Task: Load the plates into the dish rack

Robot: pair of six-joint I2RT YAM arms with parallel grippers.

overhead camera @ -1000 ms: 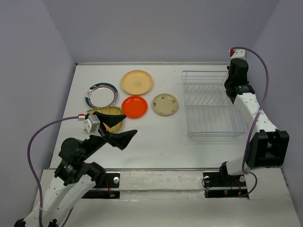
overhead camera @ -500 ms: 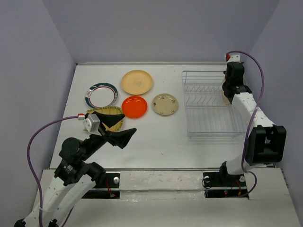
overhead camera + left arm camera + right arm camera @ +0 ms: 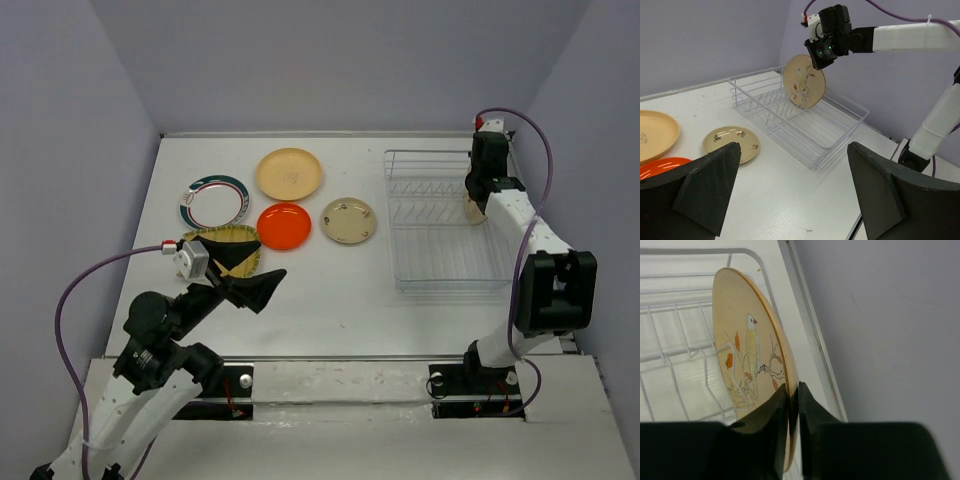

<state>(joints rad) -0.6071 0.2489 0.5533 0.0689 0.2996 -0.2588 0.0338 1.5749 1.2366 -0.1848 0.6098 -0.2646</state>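
Now the right gripper (image 3: 793, 390) pinches the rim of the bird plate (image 3: 747, 355). Its two fingers press the thin edge from both sides. The bird plate stands on its edge, tipped a little, over the far right part of the rack (image 3: 440, 235). It is just beside the rack's right rim. I cannot tell if its low edge touches the wires. The wall (image 3: 880, 315) is close on that side, so there is little room to the right of the plate. To its left the rows of prongs run across the rack.

The left gripper (image 3: 793, 145) is spread wide and grips nothing. It hangs over the near left part of the table (image 3: 340, 310), high above the yellow plate (image 3: 225, 233), which it partly hides.

Four more plates lie flat on the table, left of the rack. The peach plate (image 3: 289, 172) is farthest back. The red plate (image 3: 284, 225) lies just in front of it. The speckled plate (image 3: 349, 220) is beside the red one, close to the rack's left edge. The green-rim plate (image 3: 214, 200) is near the table's left edge, close behind the yellow plate.
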